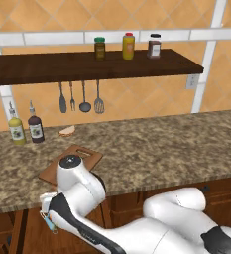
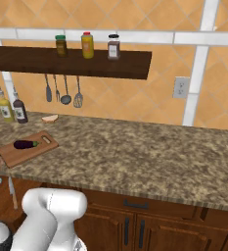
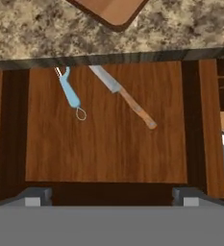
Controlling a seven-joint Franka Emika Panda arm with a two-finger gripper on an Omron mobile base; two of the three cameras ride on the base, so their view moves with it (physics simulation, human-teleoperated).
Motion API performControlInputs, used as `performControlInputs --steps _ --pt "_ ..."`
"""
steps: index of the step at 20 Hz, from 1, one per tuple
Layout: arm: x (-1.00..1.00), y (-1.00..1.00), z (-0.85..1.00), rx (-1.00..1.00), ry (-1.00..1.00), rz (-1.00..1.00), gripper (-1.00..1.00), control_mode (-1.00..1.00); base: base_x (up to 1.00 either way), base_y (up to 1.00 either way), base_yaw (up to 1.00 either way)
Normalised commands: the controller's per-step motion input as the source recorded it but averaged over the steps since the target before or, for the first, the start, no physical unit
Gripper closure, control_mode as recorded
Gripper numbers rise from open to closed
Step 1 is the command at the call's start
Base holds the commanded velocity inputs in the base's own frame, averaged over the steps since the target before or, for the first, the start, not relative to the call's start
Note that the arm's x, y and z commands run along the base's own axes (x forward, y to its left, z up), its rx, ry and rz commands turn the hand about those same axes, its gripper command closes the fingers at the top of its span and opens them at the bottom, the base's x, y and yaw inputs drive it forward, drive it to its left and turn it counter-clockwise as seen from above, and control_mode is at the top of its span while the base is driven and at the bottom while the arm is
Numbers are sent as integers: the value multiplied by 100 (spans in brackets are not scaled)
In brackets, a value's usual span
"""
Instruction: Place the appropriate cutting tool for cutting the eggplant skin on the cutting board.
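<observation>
The peeler (image 3: 70, 92) lies in an open drawer (image 3: 108, 158) below the desk (image 3: 180, 29) edge, at about 11 o'clock in the hand view, with the knife (image 3: 124, 96) just beside it at 12 o'clock. The main risk is that the tool (image 3: 111, 196) comes down between the two and takes the knife, or pushes the thin peeler flat against the drawer floor. The tool's fingers (image 3: 36, 196) stand wide apart, holding and touching nothing. The eggplant (image 2: 25, 144) rests on the cutting board (image 2: 17, 154).
</observation>
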Motion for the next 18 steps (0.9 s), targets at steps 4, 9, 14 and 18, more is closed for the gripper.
performControlInputs --steps 4,9,14,18 --pt "0 42 -91 -1 5 0 -100 -100 0 0 0" --pt "10 18 -100 -5 1 0 -100 -100 0 0 0" --pt "17 12 -78 -8 0 0 -100 -100 0 0 0" --pt "6 0 -62 0 3 0 -100 -100 0 0 0"
